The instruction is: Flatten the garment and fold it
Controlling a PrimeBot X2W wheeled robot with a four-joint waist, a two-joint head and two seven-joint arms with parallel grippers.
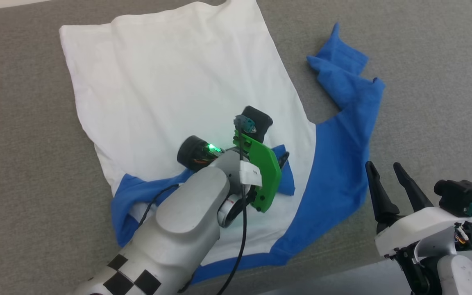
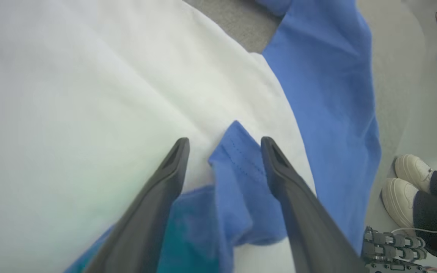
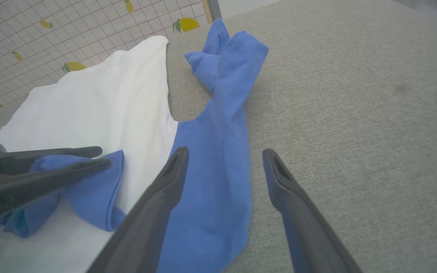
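A soft gray cover (image 1: 23, 164) lay under everything. On it, from the left side to the middle, the garment (image 1: 178, 82) lay spread out, and its big white part was mostly flat with a few small wrinkles. Near the bottom of the white part, one blue sleeve (image 1: 137, 192) was folded in over the white cloth and looked bunched up. The left claw (image 2: 225, 141) sat low over that sleeve. Its two dark fingers stood wide apart. The tip of the sleeve lay between them, but the fingers were not squeezing it. A green light (image 1: 211, 147) glowed on that arm's wrist. Farther right, the other blue sleeve (image 1: 342, 155) reached out from the shirt onto the gray cover, and its far end was crumpled and twisted. At the right, the right claw (image 1: 383, 165) was near that sleeve, close to the edge of the cover. Its fingers were wide apart too, and it held nothing. In the left wrist view, a person's two white shoes (image 2: 408, 178) stood on the floor beside the cover.
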